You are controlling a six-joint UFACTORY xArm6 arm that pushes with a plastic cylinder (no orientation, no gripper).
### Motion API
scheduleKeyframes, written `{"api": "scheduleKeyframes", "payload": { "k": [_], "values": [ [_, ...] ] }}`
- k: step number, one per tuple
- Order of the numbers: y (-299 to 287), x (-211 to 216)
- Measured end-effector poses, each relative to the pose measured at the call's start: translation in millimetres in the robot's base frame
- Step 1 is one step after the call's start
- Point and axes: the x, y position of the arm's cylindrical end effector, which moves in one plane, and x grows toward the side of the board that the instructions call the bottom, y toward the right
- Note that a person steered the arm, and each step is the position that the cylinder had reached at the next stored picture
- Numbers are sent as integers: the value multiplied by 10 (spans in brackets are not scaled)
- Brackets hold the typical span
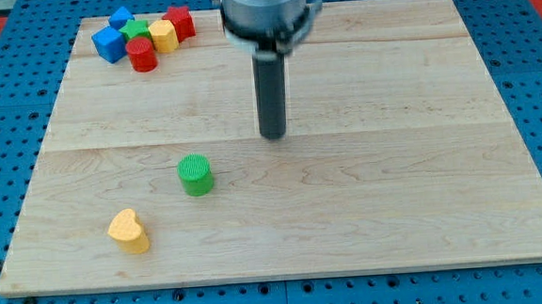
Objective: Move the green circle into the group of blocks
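One green circle (195,174) sits low on the desk (398,220), well apart from the group of blocks (143,37) at eleven o'clock. My tip (273,136), no claw, stands near the middle. A yellow heart (129,230) lies at seven o'clock.

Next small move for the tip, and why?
Probably slide my tip down and toward the view's right-bottom of the green circle. The tip now sits up and right of it, apart, while the group lies at the view's top left, so the push must come from the circle's far side.
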Motion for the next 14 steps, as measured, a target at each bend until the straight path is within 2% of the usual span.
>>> {"api": "scheduleKeyframes", "payload": {
  "k": [1,2,3,4,5,6,7,8,9,10,11,13,14],
  "values": [
    [-775,353],
    [-566,338],
    [-869,685],
    [-1601,486],
    [-1632,-192],
    [-1421,-41],
    [-1473,319],
    [-1134,420],
    [-1066,96],
    [-672,-38],
    [-452,30],
    [-275,-251],
    [24,-265]
  ]
}}
